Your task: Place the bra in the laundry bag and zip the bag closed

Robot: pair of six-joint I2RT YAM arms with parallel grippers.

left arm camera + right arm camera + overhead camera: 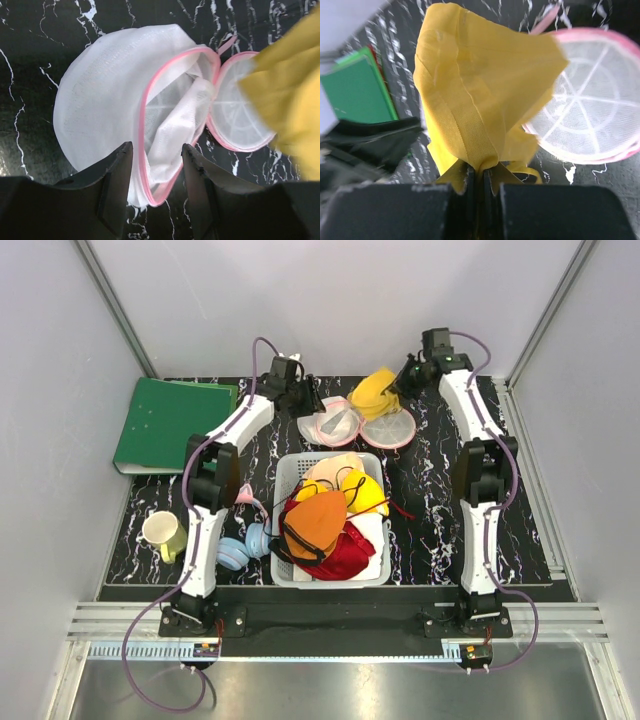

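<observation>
Yellow, the plain padded bra (480, 90) hung pinched in the right fingers (530, 210) over the round white mesh laundry bag (105, 100) — light, soft, best gripped by its edge; left fingers (112, 200) straddled the rim, apart.

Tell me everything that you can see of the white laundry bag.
The laundry bag is a round pouch of white, semi-sheer mesh with a pink zipper rim. It lies unzipped on the black marbled table, opened into a domed half and a flat half. The left gripper straddles the domed half's rim; the yellow bra hangs over the flat half.
</observation>
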